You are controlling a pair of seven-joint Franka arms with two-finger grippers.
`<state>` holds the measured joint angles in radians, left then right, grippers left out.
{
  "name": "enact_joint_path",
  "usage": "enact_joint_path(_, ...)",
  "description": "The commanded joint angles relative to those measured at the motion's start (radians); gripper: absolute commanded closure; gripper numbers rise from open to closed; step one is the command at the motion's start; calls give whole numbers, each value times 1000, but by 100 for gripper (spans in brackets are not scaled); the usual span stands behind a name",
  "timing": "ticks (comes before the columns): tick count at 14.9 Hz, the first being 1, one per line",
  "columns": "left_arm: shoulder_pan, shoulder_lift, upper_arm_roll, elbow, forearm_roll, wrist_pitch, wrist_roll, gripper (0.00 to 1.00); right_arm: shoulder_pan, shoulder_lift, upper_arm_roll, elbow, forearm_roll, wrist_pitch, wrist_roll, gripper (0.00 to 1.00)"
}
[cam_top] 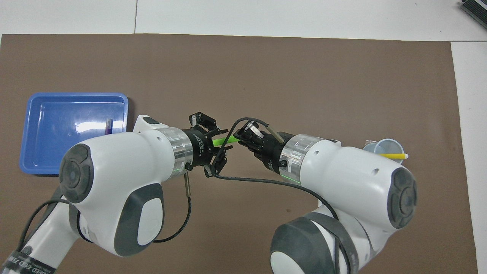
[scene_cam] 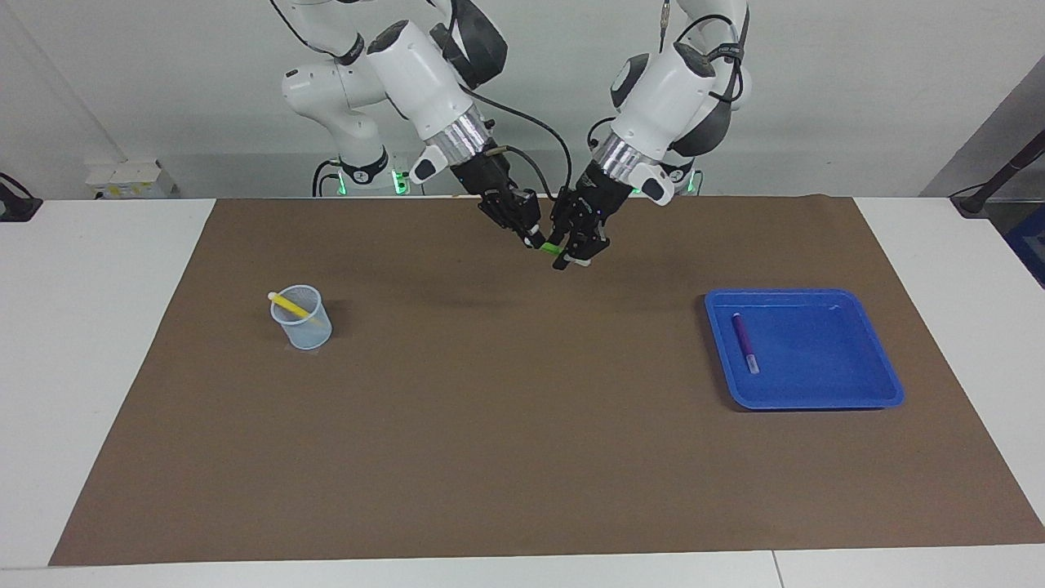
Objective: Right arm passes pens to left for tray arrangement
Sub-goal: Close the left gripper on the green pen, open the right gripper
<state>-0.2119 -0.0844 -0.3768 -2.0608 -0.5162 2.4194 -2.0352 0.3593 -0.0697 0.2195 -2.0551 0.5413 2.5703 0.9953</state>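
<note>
Right now the slim green pen [scene_cam: 552, 246] hangs in the air over the middle of the brown mat [scene_cam: 522, 425], a short glossy stick tilted a little between my two black end effectors. My right end effector [scene_cam: 532, 238] is clamped shut on one end of it. My left end effector [scene_cam: 567, 255] has its fingers around the other end, but I cannot tell whether they have fully closed on the pen. The purple pen [scene_cam: 744, 341], with its whitish tip, lies flat inside the blue tray [scene_cam: 865, 327], close to the rim nearest the mat's centre. That tray is smooth bright plastic, roughly square with rounded corners and a raised rim, and sits toward my left arm's end of the counter [scene_cam: 98, 343]. The yellow pen [scene_cam: 289, 305] leans in a small clear bluish cup [scene_cam: 305, 323] with faint ribbing, toward my right arm's end.

Both my arms are white and jointed with silver wrist rings. They slope down from my bases and meet tip to tip, the right arm [scene_cam: 412, 73] with a black cable looping off its wrist, the left arm [scene_cam: 669, 90] angled in to meet it.

The mat is matte and flat, covering most of the white counter. A plain pale wall [scene_cam: 857, 98] stands at my back.
</note>
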Motion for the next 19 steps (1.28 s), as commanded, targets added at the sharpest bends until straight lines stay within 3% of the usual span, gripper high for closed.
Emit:
enact_joint_path(1,11,-38,7,-18,-7,-46,33,81,-11,-28,6,-22,31,-16,-35,100)
enact_joint_path(2,11,-40,7,-16,-7,-65,52,93,-11,-28,6,-22,31,-16,-35,100)
enact_joint_path(3,11,-41,7,-15,-7,-75,52,100,-11,-28,6,-22,31,-16,-35,100)
enact_joint_path(10,9,-51,10,-9,-7,-108,113,100,-13,-28,0,-17,31,-45,-33,100)
enact_joint_path(11,9,-51,10,-9,-7,-112,116,100,-13,-28,-2,-14,31,-50,-33,85)
enact_joint_path(12,11,-51,10,-4,-7,-118,118,100,-13,-28,-2,-13,31,-50,-32,56)
enact_joint_path(13,11,-51,10,-2,-7,-128,127,100,-13,-28,-2,-13,31,-50,-27,20)
enact_joint_path(14,11,-51,12,-2,-7,-135,142,100,-13,-28,-2,-13,31,-50,-24,0)
enact_joint_path(16,17,-52,12,-4,-7,-141,179,100,-13,-28,-3,-13,31,-61,-35,0)
enact_joint_path(19,48,-58,12,-2,-7,-218,343,100,-69,-36,-11,-2,16,-217,-211,0)
